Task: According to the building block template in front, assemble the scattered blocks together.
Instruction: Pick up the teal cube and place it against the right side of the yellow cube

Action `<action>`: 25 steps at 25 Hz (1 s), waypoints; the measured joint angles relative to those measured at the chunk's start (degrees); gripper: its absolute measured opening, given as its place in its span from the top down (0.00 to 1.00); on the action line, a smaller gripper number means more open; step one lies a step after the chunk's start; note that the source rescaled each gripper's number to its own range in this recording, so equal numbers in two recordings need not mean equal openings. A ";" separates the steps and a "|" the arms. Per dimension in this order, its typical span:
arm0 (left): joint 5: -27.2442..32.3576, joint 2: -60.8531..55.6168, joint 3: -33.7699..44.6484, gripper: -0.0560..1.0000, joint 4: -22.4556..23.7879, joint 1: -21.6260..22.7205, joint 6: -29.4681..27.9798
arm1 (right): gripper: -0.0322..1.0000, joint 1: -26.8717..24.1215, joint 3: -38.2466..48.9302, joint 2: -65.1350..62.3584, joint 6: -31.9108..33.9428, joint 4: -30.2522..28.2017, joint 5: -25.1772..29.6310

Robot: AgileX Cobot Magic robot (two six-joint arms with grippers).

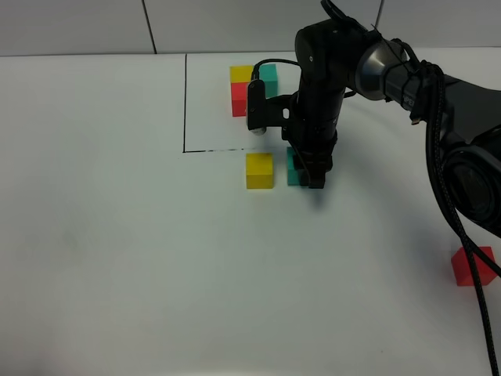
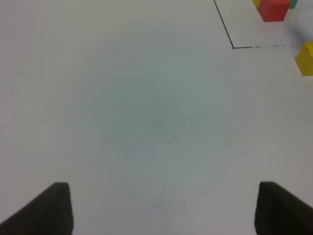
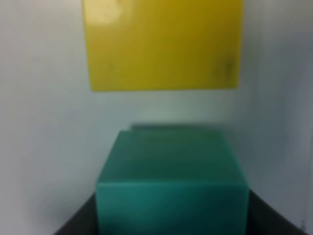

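The template (image 1: 252, 86), a small joined yellow, teal-green and red cluster, sits at the back inside a thin black frame (image 1: 185, 102). A loose yellow cube (image 1: 259, 171) rests just in front of the frame line. My right gripper (image 1: 308, 174) reaches down beside it and is shut by the loose teal-green cube (image 1: 293, 168), low at the table. In the right wrist view the teal-green cube (image 3: 171, 181) stands in front of the shut fingers (image 3: 78, 223), a short gap from the yellow cube (image 3: 161, 44). The loose red cube (image 1: 472, 265) lies far right. My left gripper (image 2: 161, 210) is open and empty.
The left wrist view shows the frame corner (image 2: 233, 47), the template's red cube (image 2: 273, 10) and the loose yellow cube (image 2: 305, 58) far off. The right arm (image 1: 407, 74) and its cables cross the back right. The white table (image 1: 117, 235) spreads left and front.
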 joint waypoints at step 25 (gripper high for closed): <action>0.00 0.00 0.00 0.20 0.00 0.00 0.00 | 0.97 2.26 -0.56 2.07 1.80 0.73 -1.97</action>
